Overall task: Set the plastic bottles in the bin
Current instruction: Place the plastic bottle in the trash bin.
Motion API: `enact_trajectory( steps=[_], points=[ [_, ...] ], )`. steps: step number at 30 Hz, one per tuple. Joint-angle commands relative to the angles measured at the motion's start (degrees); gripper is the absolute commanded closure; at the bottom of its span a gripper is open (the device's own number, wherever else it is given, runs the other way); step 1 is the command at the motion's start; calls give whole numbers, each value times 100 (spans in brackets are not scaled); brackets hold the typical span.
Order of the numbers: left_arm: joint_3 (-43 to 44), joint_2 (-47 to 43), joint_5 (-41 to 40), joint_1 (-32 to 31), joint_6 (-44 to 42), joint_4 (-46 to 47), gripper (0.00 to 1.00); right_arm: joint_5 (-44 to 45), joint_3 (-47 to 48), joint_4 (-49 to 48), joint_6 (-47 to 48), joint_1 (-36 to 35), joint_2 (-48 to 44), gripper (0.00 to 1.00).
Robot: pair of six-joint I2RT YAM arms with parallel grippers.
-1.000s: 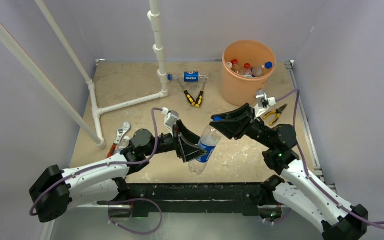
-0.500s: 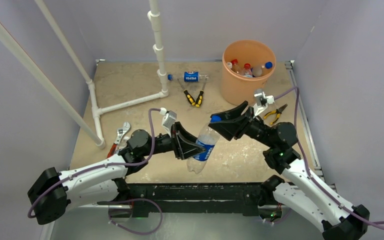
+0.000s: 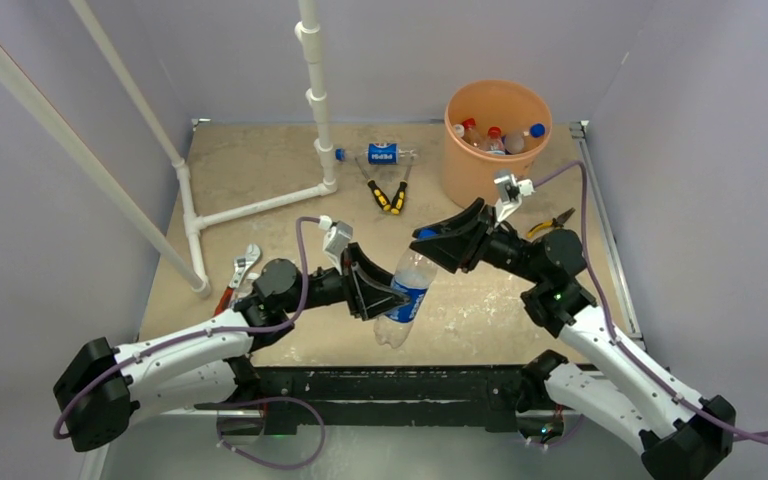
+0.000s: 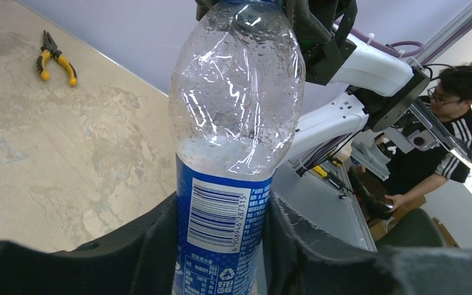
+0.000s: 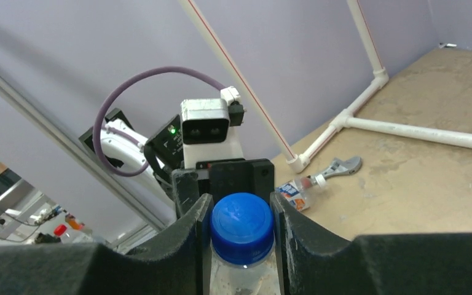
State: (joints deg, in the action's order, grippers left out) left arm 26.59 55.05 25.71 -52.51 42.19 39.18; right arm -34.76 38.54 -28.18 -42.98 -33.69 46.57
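The held bottle (image 3: 406, 290) hangs above the near middle of the table (image 3: 260, 160). It is a clear plastic drink bottle with a blue label and a blue cap (image 5: 241, 224). Its long axis is tilted, with the cap end up and toward the far right and the base down toward the near left.

The left gripper (image 3: 396, 294) is clamped across the labelled lower body, its fingers (image 4: 153, 246) pressed against both sides of the label. The left arm reaches low from the near-left corner, its forearm lying rightward toward the centre.

The right gripper (image 3: 432, 242) is closed on the cap, one finger tight against each side. The right arm rises from the near-right corner, bends at an elbow on the right, and stretches its forearm leftward to the bottle's top.

The orange bin (image 3: 480, 178) stands upright at the far right, well apart from the held bottle, with several bottles in the bin (image 3: 495, 138). A Pepsi bottle (image 3: 380, 154) lies on its side at the far middle, cap to the left, just beyond the yellow-and-black screwdrivers (image 3: 388, 194). A small bottle (image 5: 295, 192) lies beside the wrench (image 5: 338, 166) on the left.
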Motion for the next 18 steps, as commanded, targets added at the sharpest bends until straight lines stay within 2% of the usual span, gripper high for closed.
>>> enact_trajectory(
  steps=[1,3,5,8,11,15,18],
  points=[
    [313,-164,-380,4,-207,-376,39,-24,356,284,292,-32,-296,100],
    [386,-381,-934,4,-256,-962,18,697,694,951,830,-32,-613,100],
    [332,-751,-1503,4,-323,-1339,6,1380,1066,1467,1328,-32,-874,100],
    [268,-1550,-2788,4,-256,-1993,2,2522,1493,1868,1913,-22,-1125,100],
    [192,-2304,-3991,4,-115,-2529,1,3701,1716,1949,2108,-23,-1233,100],
    [36,-2946,-4741,5,-94,-2768,1,5724,1745,891,2635,-23,-1005,100],
    [61,-2977,-4893,6,-54,-2920,1,6622,2139,221,3256,-23,-189,100]
  ],
)
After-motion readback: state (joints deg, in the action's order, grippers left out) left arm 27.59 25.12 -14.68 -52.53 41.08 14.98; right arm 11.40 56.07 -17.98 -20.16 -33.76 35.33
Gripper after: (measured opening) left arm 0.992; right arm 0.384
